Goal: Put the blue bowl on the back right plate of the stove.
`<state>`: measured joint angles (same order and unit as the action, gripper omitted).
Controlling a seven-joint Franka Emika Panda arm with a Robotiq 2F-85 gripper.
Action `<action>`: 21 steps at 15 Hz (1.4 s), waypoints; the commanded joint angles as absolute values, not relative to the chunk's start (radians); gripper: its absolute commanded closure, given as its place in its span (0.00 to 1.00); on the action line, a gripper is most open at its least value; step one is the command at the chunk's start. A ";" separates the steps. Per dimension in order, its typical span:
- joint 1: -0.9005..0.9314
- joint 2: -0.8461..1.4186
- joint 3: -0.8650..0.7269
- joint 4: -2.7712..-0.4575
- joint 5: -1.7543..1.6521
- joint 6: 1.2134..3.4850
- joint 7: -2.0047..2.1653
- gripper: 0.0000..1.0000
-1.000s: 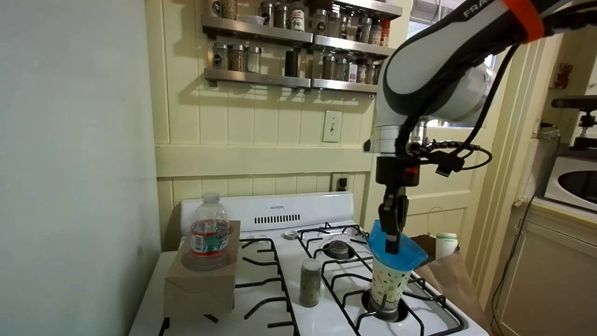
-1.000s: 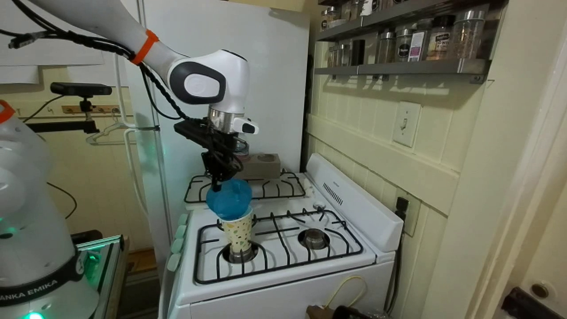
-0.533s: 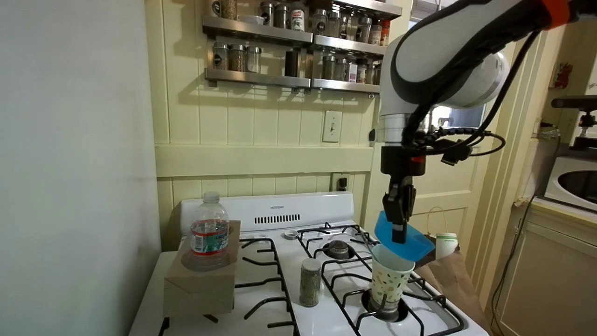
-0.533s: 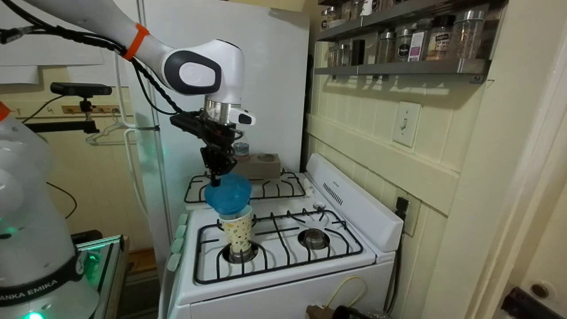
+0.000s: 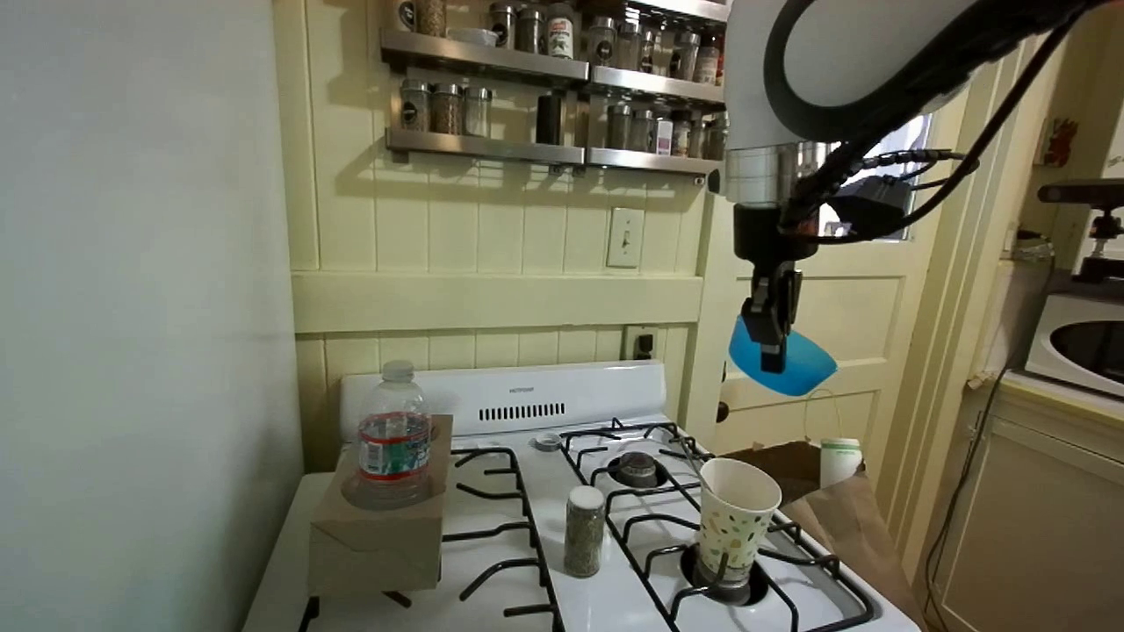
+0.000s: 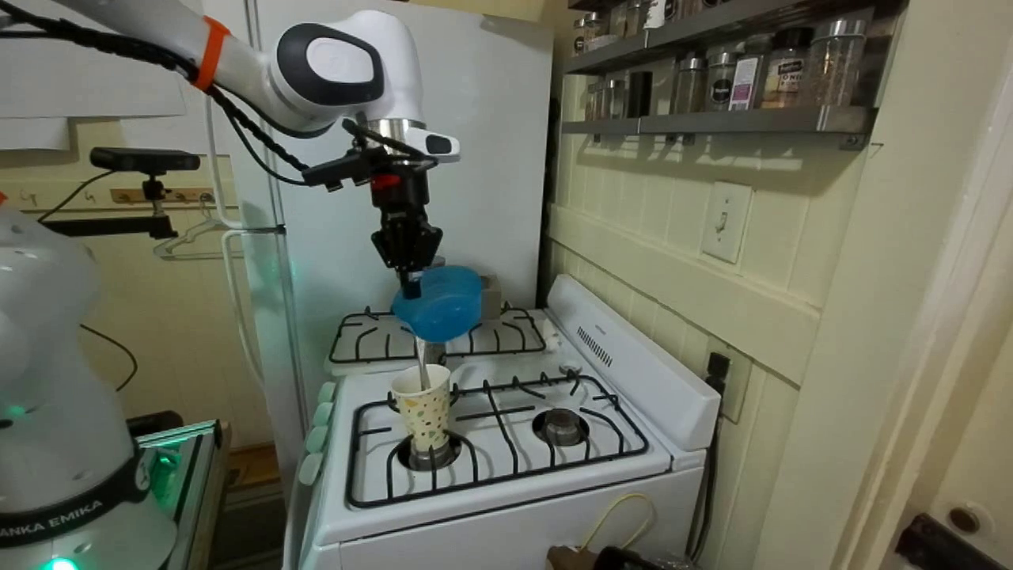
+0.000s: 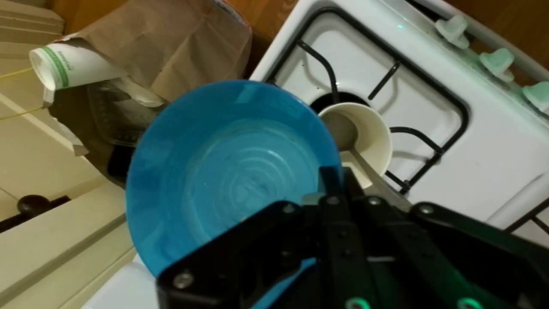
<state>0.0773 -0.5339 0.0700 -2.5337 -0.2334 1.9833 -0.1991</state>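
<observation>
1. The blue bowl now hangs in mid-air, well above the patterned cup; a second ago, in both exterior views, the two overlapped at the cup's mouth.
2. The fingers are closed on the bowl's rim, plainest in the wrist view, and hold it tilted rather than level.
3. With the bowl raised, the cup's open mouth shows, and a spoon-like utensil stands in it. The cup keeps its place on the front right burner, seemingly undisturbed by the lift.
4. The bowl also looks to have shifted slightly toward the back right plate in an exterior view, though it does not seem to be over it yet.
5. So I judge the pick done and the placing still ahead: carry the bowl rearward, level it, lower it until its base meets the plate's spokes, then release. Let go at this slant, it may tip or slide.
</observation>
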 commanded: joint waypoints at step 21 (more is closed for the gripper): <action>0.033 0.317 0.015 -1.792 -0.261 1.676 -0.348 0.99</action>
<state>0.0416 0.2838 -0.0048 -1.8255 -0.2552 1.6824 -0.3531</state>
